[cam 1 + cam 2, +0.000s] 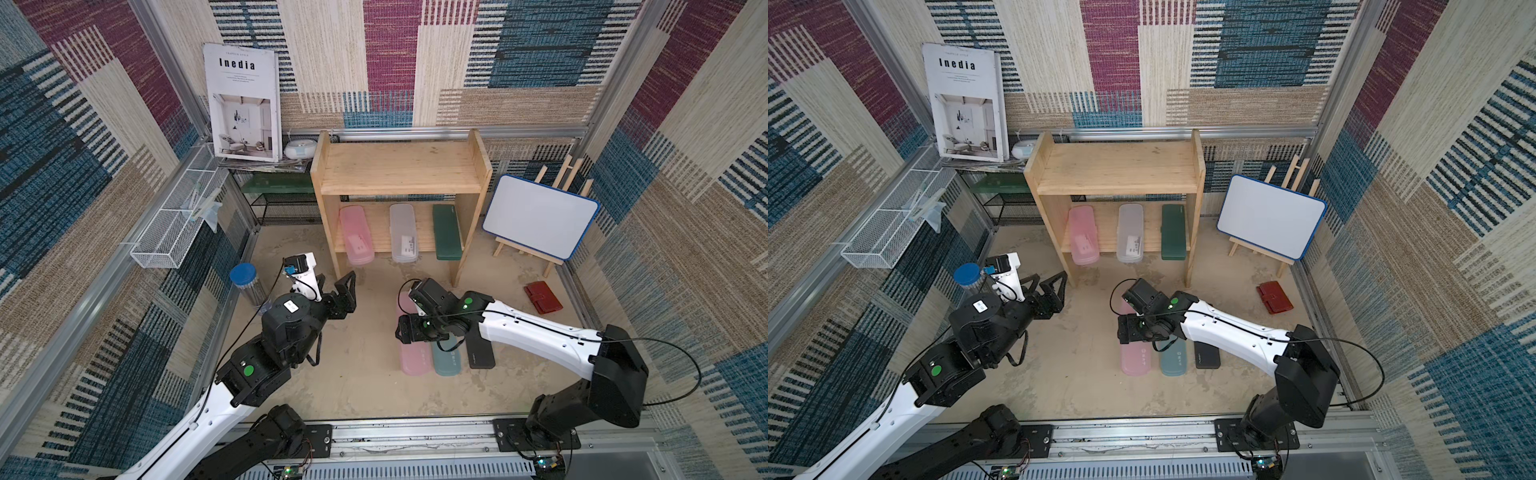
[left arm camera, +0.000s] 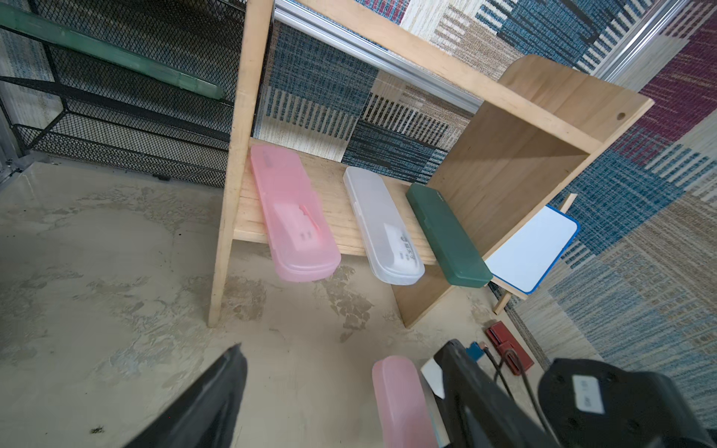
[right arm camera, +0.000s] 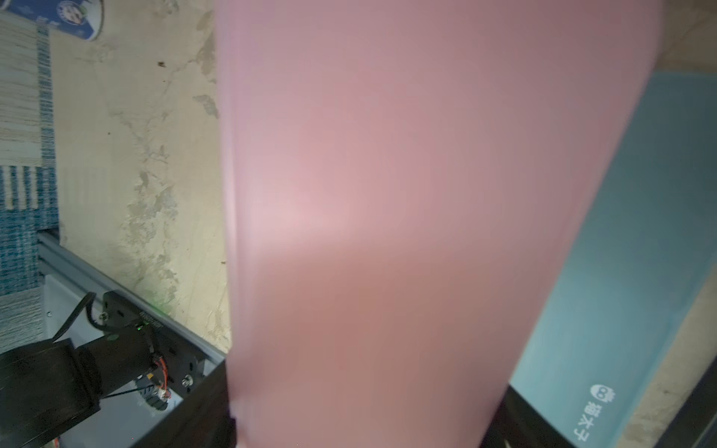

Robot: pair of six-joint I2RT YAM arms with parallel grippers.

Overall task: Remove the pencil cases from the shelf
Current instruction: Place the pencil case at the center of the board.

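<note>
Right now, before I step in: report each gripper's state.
Left gripper: open, empty.
Right gripper: fingers either side of the pink case below it; cannot tell whether it is gripped or let go.

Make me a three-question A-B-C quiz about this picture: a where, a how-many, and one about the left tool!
1. Where is the dark green case? A the shelf's lower board. B the shelf's top board. C the table.
2. How many cases lie on the shelf? A one. B three. C five.
3. The left tool is: A open. B shut on a case. C shut on nothing.
Answers: A, it lies beside the frosted case; B, pink case, frosted case, green one; A, its jaws stand apart, empty.
</note>
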